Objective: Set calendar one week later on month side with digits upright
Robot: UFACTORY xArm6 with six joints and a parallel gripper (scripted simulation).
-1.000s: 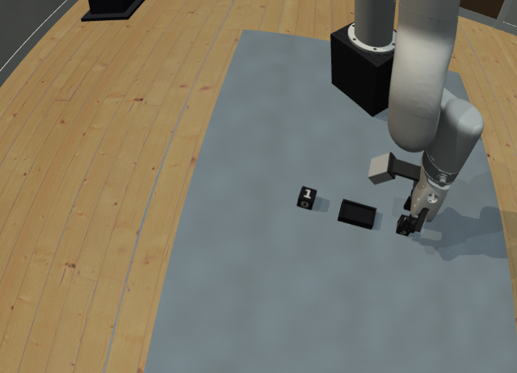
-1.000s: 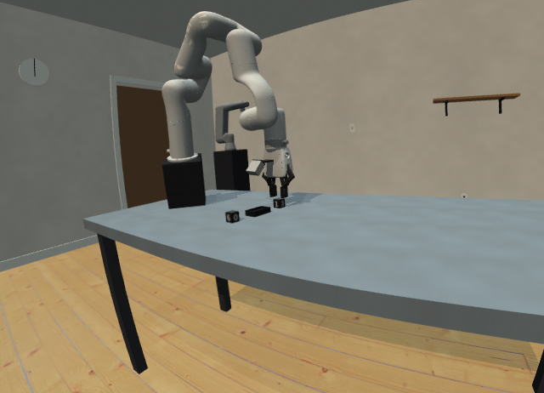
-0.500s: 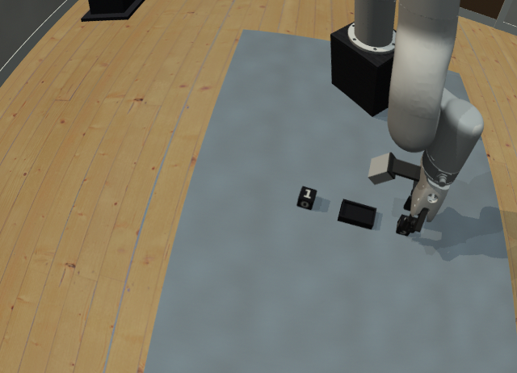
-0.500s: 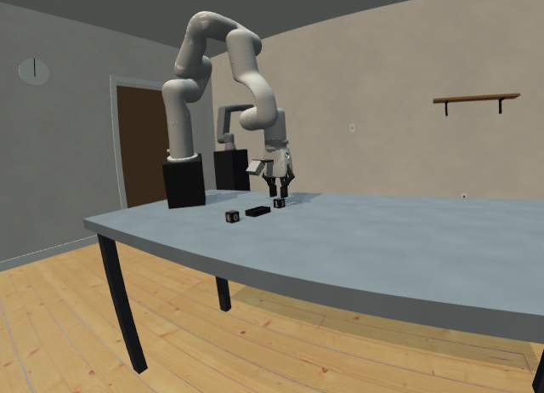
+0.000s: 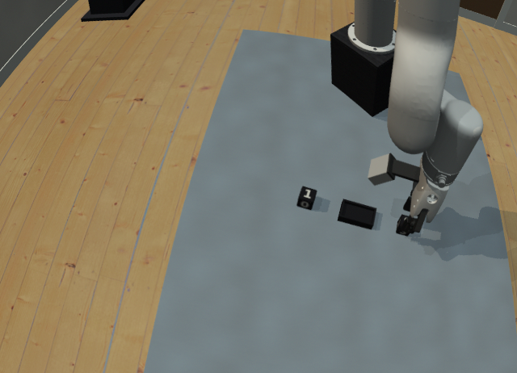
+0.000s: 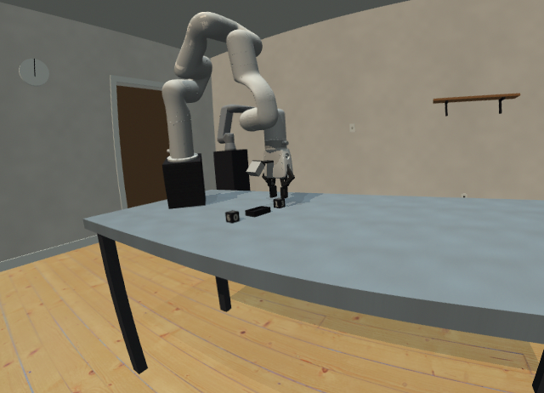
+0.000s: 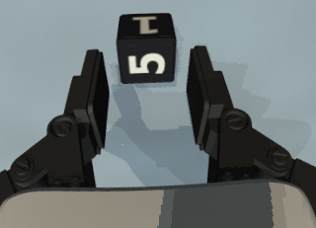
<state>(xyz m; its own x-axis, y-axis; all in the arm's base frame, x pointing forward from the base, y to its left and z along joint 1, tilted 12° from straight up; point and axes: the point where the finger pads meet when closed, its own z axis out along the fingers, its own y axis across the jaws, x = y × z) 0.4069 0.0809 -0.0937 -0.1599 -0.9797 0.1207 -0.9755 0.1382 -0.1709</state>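
Observation:
A black cube (image 5: 399, 226) (image 6: 278, 202) (image 7: 146, 50) stands on the grey table, to the right of the tray, with a 5 on its top face and a 1 on a side face. My gripper (image 5: 412, 219) (image 6: 278, 190) (image 7: 146, 68) hangs just above this cube. It is open, and in the wrist view its fingers stand clear of the cube on both sides. The low black tray (image 5: 355, 222) (image 6: 257, 211) lies flat and empty. A second black cube (image 5: 306, 197) (image 6: 231, 216) stands left of the tray with a 1 on top.
The arm's black base (image 5: 361, 75) (image 6: 184, 186) stands at the back of the grey table (image 5: 292, 298) (image 6: 373, 248). A second black pedestal (image 6: 230, 169) stands behind it. The table's front edge is well away from the cubes.

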